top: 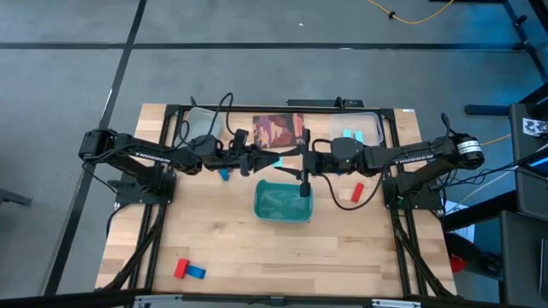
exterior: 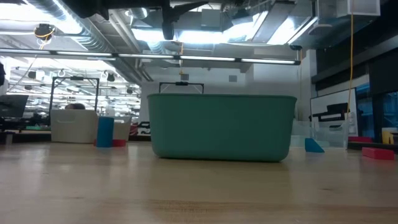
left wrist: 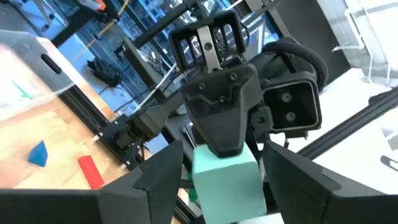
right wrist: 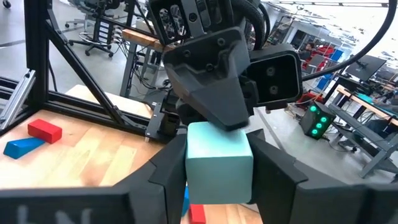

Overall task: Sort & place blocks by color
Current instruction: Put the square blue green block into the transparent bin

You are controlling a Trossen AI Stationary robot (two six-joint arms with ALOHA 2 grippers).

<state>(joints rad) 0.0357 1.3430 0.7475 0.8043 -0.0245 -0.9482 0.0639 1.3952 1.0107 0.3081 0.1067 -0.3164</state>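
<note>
High view: both grippers' jaws meeting on one cyan block above the teal tray, card behind.

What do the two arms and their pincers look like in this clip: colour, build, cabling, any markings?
Both arms are dark, nearly black, jointed links with white lettering along the forearms. The left arm and right arm carry loose black cables looping near the wrists. The right arm has a silvery round joint cap near its base. Each pincer, left pincer and right pincer, has an angular matte-black housing with a boxy camera beside it.
</note>
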